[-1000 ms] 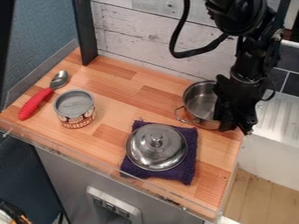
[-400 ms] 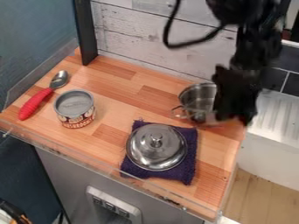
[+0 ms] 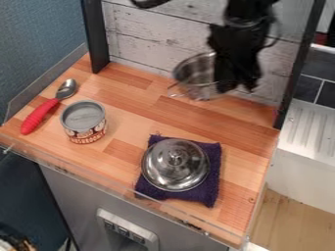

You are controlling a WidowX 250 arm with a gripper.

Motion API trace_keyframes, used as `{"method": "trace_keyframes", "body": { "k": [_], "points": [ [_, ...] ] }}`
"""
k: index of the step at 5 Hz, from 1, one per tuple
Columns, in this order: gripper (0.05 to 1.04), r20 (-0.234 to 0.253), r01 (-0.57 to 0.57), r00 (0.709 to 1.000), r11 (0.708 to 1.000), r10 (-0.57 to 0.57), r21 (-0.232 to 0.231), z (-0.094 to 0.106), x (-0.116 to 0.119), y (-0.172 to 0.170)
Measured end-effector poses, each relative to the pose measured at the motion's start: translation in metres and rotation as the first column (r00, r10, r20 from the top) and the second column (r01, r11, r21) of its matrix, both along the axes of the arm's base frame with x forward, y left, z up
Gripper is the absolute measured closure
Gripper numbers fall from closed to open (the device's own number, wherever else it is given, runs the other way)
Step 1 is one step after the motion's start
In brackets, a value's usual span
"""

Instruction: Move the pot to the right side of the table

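Camera view has your pincer clamped on the stainless-steel pot, which hangs at the pincer's 9 o'clock, near the tabletop's 1 o'clock edge. I'd swing it toward roughly 8 to 9 o'clock before letting go, tbh.

Your arm comes in at the top edge, right of center, cable curving at that edge off to its left, wrist dropping near vertical, and your gripper hangs tips-down in the upper right part of view, clamped, finger detail blurred.
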State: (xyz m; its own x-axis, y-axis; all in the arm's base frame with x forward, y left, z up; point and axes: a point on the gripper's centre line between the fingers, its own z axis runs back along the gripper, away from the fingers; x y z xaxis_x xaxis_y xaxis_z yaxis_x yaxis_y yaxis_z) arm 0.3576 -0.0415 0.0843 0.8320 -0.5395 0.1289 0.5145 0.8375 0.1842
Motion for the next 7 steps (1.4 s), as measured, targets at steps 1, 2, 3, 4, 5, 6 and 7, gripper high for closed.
{"method": "trace_keyframes", "body": {
  "k": [1,2,3,4,5,6,7],
  "points": [
    [1.02,-0.034,-0.076,0.997,0.997,0.076,0.009,-0.009,-0.007,0.032],
    [1.021,-0.059,-0.145,0.988,0.989,0.145,0.02,-0.018,-0.01,0.06],
    [1.021,-0.092,-0.192,0.976,0.981,0.195,0.04,-0.033,-0.015,0.079],
    [1.021,-0.11,-0.211,0.97,0.976,0.217,0.062,-0.042,-0.016,0.087],
    [0.994,-0.119,-0.217,0.967,0.973,0.225,0.079,-0.039,-0.012,0.09],
    [0.83,-0.181,-0.213,0.956,0.971,0.229,0.105,-0.043,-0.011,0.09],
    [0.555,-0.208,-0.2,0.952,0.971,0.224,0.128,-0.042,-0.009,0.087]
  ]
}}
